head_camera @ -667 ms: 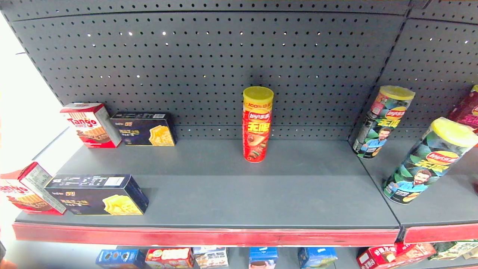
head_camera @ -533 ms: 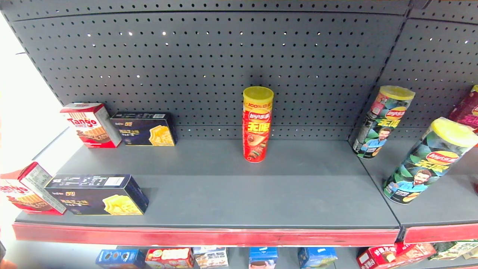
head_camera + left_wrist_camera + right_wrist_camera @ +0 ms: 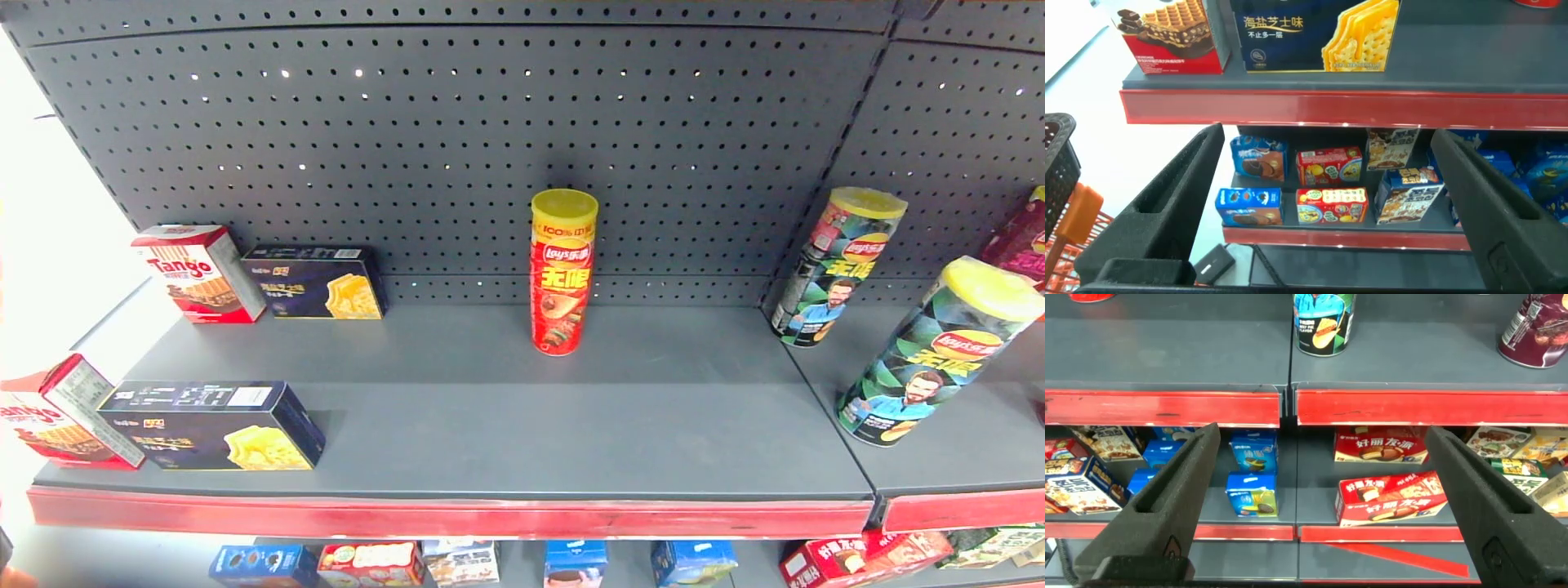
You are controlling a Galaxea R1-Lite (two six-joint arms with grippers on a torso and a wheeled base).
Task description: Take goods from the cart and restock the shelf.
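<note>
While the left gripper [image 3: 1327, 137] and right gripper [image 3: 1323, 433] hang with jaws spread and empty before the lower tiers, the grey metal shelf [image 3: 490, 408] carries one red cylindrical chip can with a yellow lid [image 3: 562, 273], upright at far centre. Two dark blue rectangular cracker boxes [image 3: 314, 282] and two red cardboard wafer boxes [image 3: 198, 273] stand left, and two green-patterned chip cans [image 3: 837, 265] right. The left wrist view adds the black mesh cart basket [image 3: 1057, 175]; the right wrist view adds two long red biscuit boxes [image 3: 1392, 498] below.

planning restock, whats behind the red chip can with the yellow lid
Only the dark perforated metal back panel behind the red cylindrical chip can; the patch it covers is hidden.
</note>
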